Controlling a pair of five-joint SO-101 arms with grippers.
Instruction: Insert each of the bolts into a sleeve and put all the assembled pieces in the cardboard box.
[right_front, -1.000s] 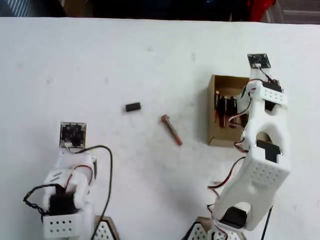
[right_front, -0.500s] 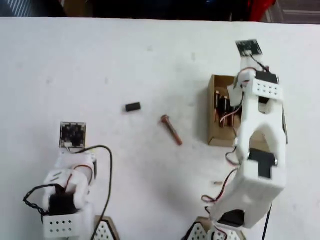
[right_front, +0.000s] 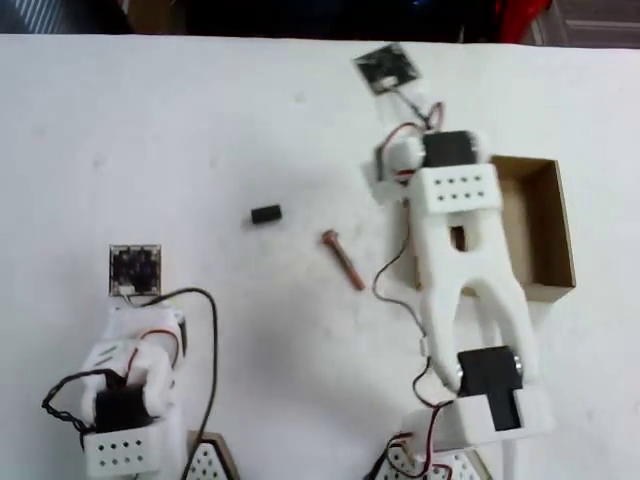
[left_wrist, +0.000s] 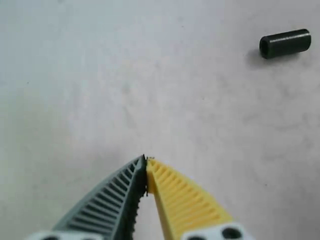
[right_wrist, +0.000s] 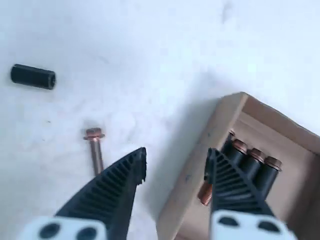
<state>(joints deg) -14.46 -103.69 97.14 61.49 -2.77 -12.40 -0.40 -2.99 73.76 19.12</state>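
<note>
Right gripper open over the box's edge – one bolt and one sleeve loose on the table

The right gripper (right_wrist: 176, 152) is spread wide and holds nothing; in its wrist view one finger hangs above the white table (right_front: 200, 120) near the bolt (right_wrist: 94, 150) and the other above the near wall of the cardboard box (right_wrist: 190, 175). Several assembled pieces (right_wrist: 250, 160) – black sleeves with copper bolt heads – lie side by side inside the box against one wall. The copper bolt lies flat on the table between the box and the black sleeve (right_wrist: 33, 77), apart from both. The left gripper (left_wrist: 145, 160) is low over bare table with its fingertips pressed together and nothing between them, the sleeve well off ahead of it.
</note>
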